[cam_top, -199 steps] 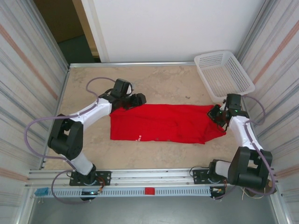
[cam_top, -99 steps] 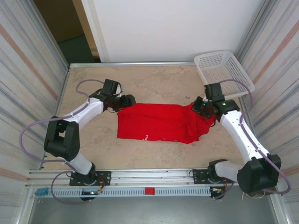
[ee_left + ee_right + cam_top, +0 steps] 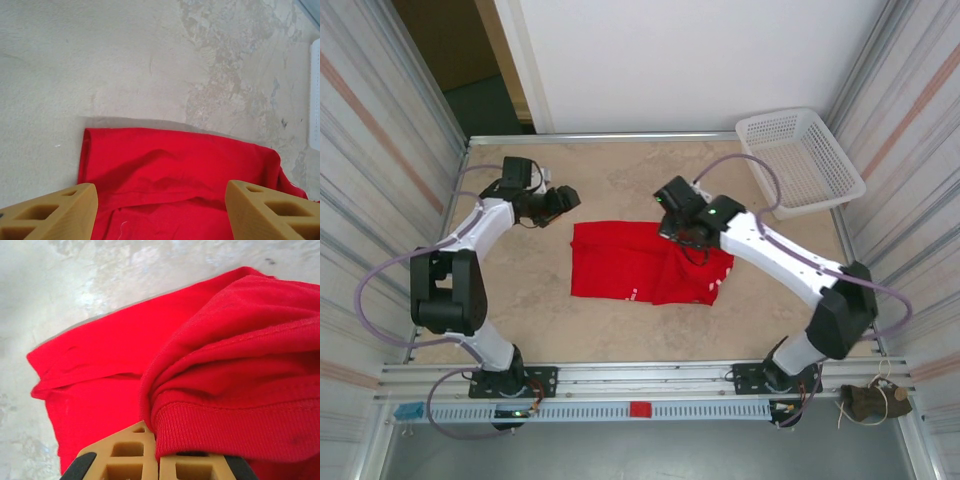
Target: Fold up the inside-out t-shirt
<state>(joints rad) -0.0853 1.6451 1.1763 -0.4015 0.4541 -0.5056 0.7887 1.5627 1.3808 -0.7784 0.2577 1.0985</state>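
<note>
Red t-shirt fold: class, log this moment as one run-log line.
red t-shirt: right end doubled over middle | right fingers: shut on ribbed edge | left fingers: open, holding nothing

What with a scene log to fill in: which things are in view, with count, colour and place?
t-shirt: one, red, mid table, its right end doubled over leftwards
basket: one, white mesh, far right corner of the table
table: one, beige marbled, under everything
rail: one, silver, along the near edge, bearing both arm bases
arms: two, white and black, left and right
left pincer: one, tan fingers, open, off the cloth by the t-shirt's far left corner
right pincer: one, tan fingers, shut on a ribbed edge of the t-shirt, over its middle
</note>
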